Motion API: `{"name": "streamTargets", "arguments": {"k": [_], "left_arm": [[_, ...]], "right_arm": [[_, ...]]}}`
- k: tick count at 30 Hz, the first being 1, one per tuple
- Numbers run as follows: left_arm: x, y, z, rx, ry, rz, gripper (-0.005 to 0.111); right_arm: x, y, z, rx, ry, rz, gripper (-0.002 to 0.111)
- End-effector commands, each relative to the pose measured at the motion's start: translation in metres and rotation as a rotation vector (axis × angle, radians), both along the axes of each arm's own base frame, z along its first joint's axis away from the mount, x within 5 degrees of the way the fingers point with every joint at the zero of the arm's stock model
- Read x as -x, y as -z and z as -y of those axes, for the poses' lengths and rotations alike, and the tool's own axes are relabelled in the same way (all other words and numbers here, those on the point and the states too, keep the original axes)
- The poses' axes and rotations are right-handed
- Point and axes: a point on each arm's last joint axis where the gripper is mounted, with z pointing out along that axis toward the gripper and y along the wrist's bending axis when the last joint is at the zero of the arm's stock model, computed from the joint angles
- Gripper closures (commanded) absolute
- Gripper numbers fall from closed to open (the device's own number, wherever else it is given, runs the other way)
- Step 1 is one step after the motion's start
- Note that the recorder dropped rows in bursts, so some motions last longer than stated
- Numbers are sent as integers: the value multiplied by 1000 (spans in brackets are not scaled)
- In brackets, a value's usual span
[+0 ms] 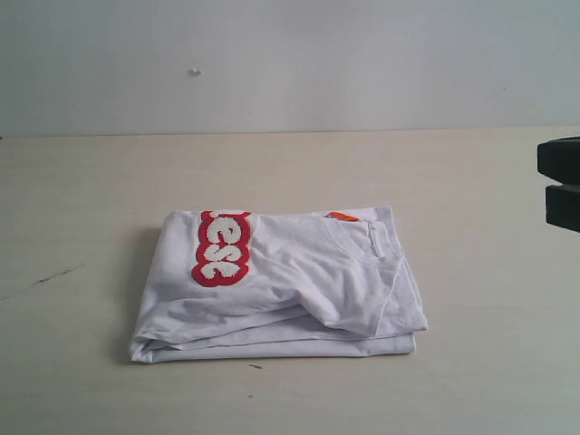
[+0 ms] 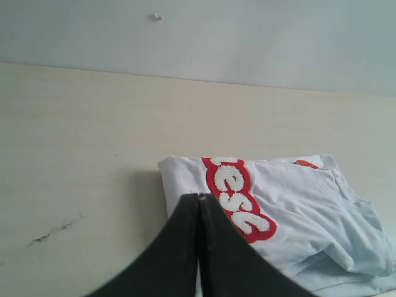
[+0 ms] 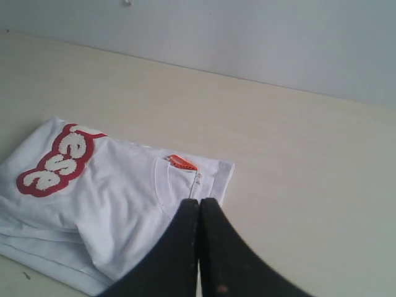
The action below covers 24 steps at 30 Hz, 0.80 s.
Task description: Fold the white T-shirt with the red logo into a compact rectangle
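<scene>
White T-shirt lies folded into a squat rectangle in the middle of the table, its long axis running left to right. The red logo is on top at the far left, and a rumpled flap sits on the right. A black part of the right arm shows at the right edge, well apart from the cloth.

From the left wrist, the left gripper is clenched, fingers pressed together and holding nothing. It hangs high above the table, with the shirt and logo ahead of it.

From the right wrist, the right gripper is likewise clenched and empty, raised well to the right of the shirt. The shirt lies between the two. I'd say the right arm is better placed to flatten that flap.
</scene>
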Motion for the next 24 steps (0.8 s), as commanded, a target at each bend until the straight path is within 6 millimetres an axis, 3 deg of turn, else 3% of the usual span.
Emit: {"name": "streamTargets", "arguments": {"k": [1,15,24], "left_arm": [[1,1,0,9,0,-4,107],[2,0,0,4,2,3,107],[33,-25,-11,46,-19,225,107]], "right_arm": [[1,0,1,-13,10,9,108],[1,0,1,-13,10,9,108],[1,0,1,-13,10,9,108]]}}
